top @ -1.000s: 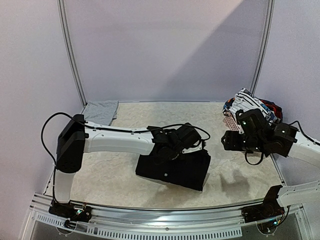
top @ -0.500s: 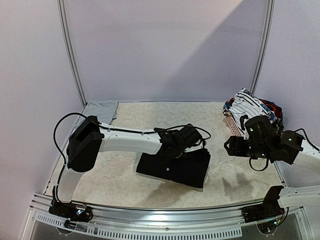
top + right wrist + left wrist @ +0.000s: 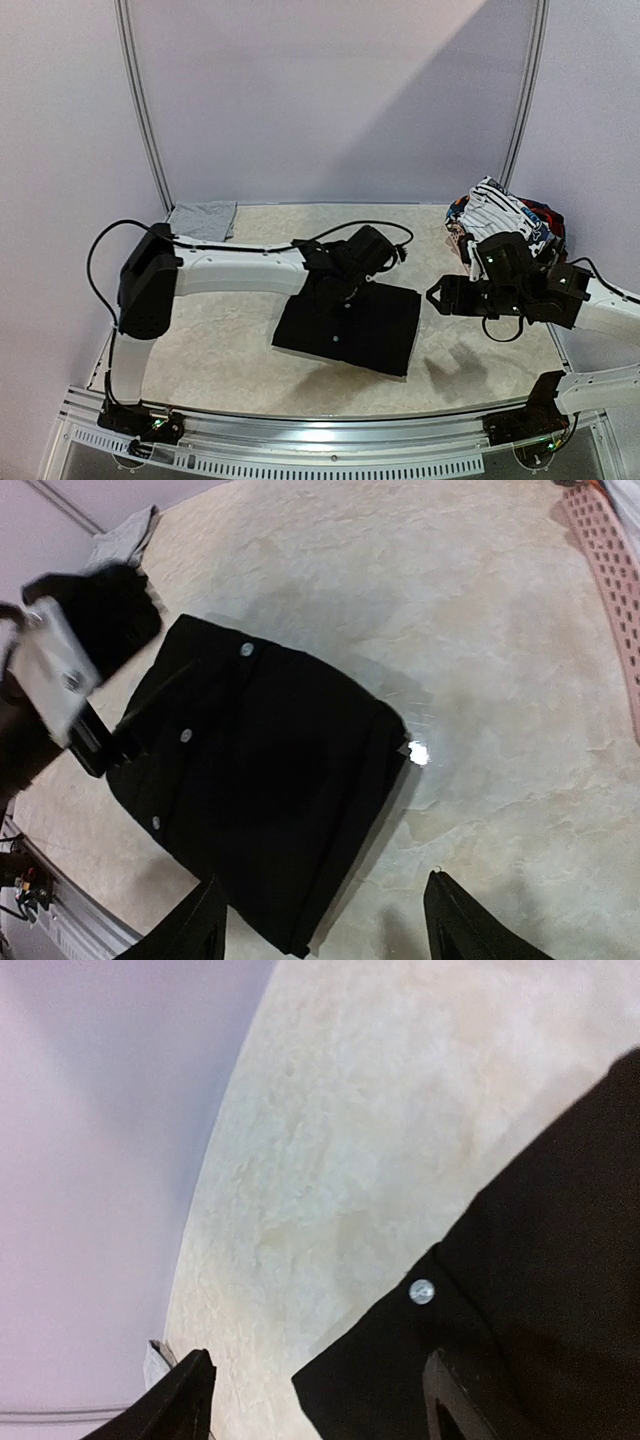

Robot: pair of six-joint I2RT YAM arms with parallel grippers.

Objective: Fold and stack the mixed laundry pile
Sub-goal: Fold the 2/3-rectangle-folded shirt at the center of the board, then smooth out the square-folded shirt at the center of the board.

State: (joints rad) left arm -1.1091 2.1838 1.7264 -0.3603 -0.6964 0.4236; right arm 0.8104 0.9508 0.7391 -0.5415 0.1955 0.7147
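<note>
The left arm (image 3: 235,272) stretches low from the near left towards the centre. Its left fingers (image 3: 326,292) sit over the far left edge of the folded black garment (image 3: 350,325), which lies flat in the middle of the surface (image 3: 225,345). The right arm (image 3: 590,305) bends in from the near right, and the right fingers (image 3: 438,297) point left and hover just right of that garment.

The left wrist view shows what the top view cannot: the left fingers (image 3: 190,1400) stand wide apart with nothing between them, above a garment corner bearing a silver stud (image 3: 422,1291). The right wrist view shows the right fingers (image 3: 205,925) also wide and empty, and several studs along the garment's left side.

The top view shows the laundry pile (image 3: 505,212), heaped in the pink basket (image 3: 458,243) at the far right. A grey garment (image 3: 200,220) lies in the far left corner.
</note>
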